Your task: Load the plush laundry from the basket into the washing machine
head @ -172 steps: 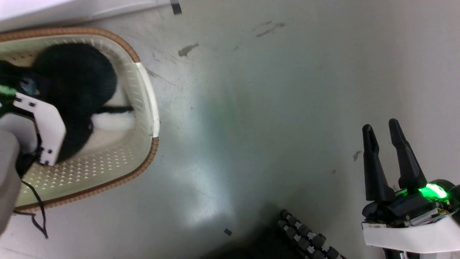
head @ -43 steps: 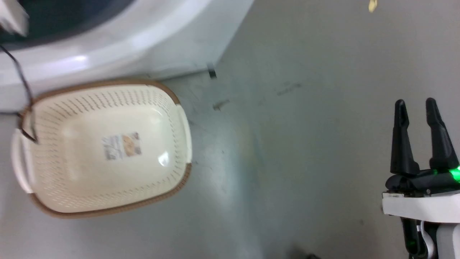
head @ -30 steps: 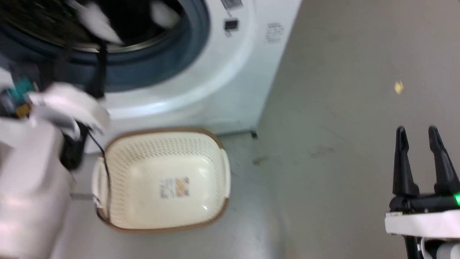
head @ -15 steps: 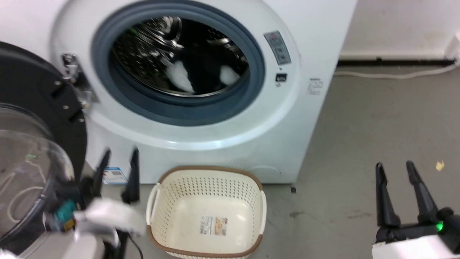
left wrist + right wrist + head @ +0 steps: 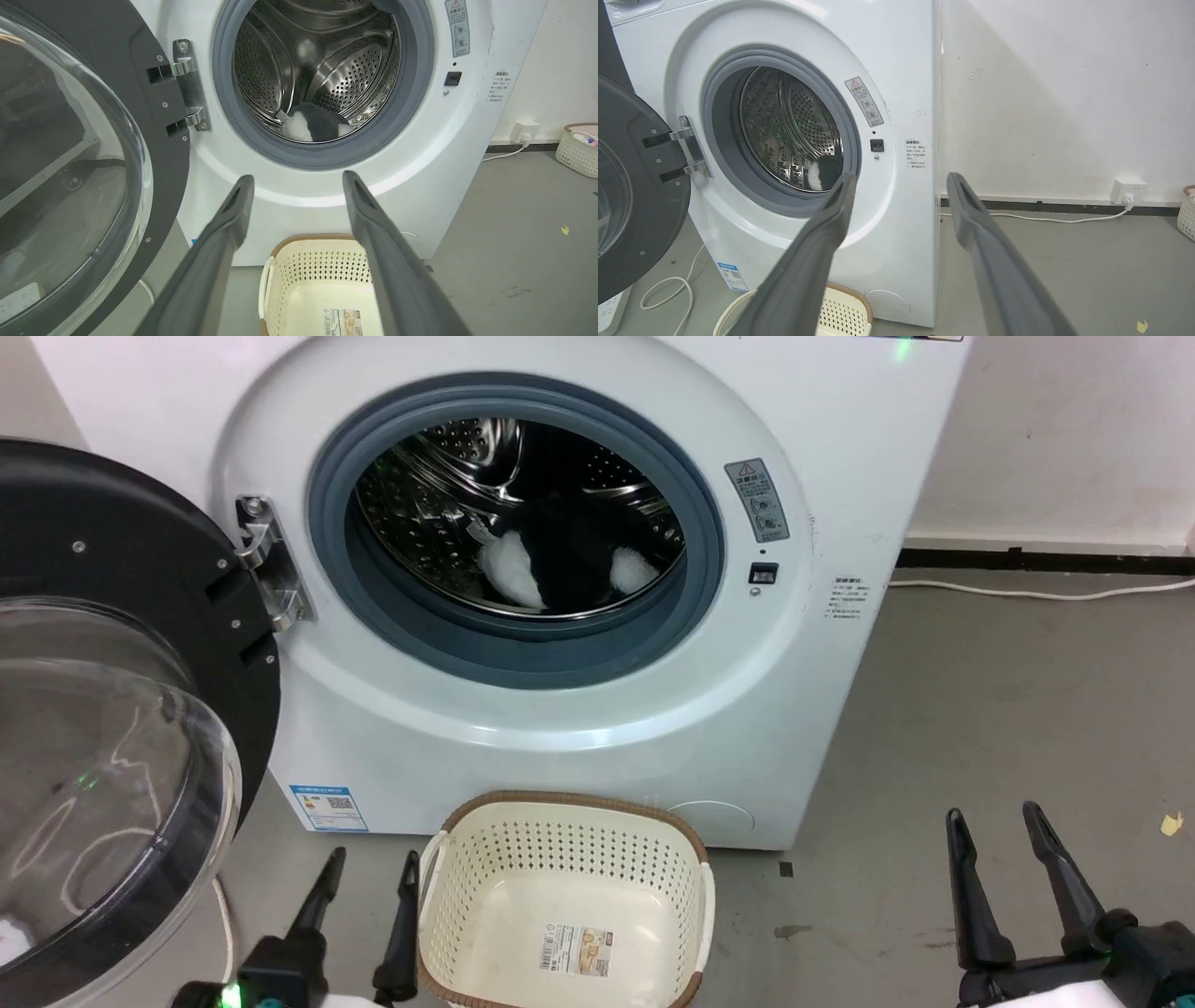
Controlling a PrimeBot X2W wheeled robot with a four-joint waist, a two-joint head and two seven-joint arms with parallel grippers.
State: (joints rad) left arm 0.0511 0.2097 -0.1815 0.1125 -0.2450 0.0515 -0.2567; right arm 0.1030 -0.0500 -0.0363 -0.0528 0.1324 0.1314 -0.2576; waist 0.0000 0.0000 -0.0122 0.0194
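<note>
black-and-white plush laundry (image 5: 569, 555) lies low in the steel drum (image 5: 420, 513) of the washing machine (image 5: 560, 737), whose door (image 5: 112, 569) hangs open at left. cream basket (image 5: 569, 800) stands on the floor (image 5: 980, 709) just before the machine, label (image 5: 579, 952) showing. left gripper (image 5: 373, 855) and right gripper (image 5: 991, 812): fingers spread apart.

The left gripper (image 5: 297, 177) holds its 2 dark fingers spread apart, nothing between them, pointing toward the washing machine (image 5: 467, 154). The door (image 5: 161, 154) stands swung open to the left. Inside the steel drum (image 5: 359, 70), the plush laundry (image 5: 317, 126) lies at the bottom, black with white patches. Near the machine's foot, the basket (image 5: 317, 273) sits on the floor (image 5: 514, 261), with a label (image 5: 344, 322) on its bottom. Far right, another basket (image 5: 579, 151) stands by the wall (image 5: 560, 70).
</note>
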